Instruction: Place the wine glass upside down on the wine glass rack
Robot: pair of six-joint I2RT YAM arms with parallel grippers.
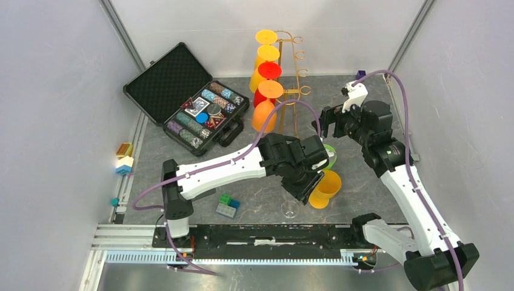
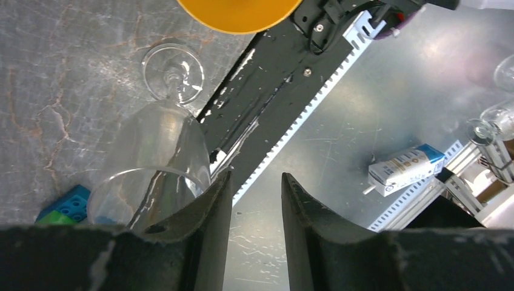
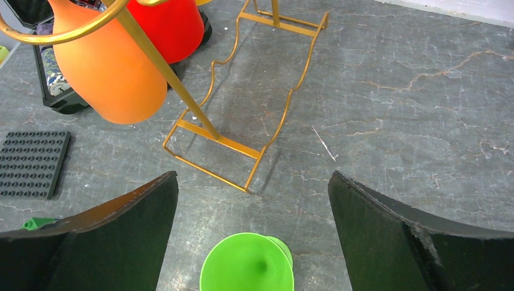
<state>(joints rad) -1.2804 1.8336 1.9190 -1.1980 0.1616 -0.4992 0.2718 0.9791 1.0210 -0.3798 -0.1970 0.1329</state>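
Note:
A clear wine glass (image 2: 160, 139) stands upright near the table's near edge. My left gripper (image 2: 257, 174) is at its bowl; the bowl sits outside the left finger (image 2: 212, 212), and nothing is in the narrow gap between the jaws. In the top view, the left gripper (image 1: 309, 183) is between this glass and a yellow glass (image 1: 324, 189). The gold wine glass rack (image 1: 297, 79) stands at the back with yellow, red and orange glasses hanging on its left side. My right gripper (image 3: 253, 176) is wide open above a green glass (image 3: 247, 267), near the rack's base (image 3: 242, 145).
An open case of poker chips (image 1: 188, 100) lies at the back left. Toy blocks (image 1: 227, 206) sit near the left arm, and more (image 1: 124, 159) are at the left wall. A black stud plate (image 3: 33, 163) lies left of the rack. The black mounting rail (image 1: 260, 233) runs along the near edge.

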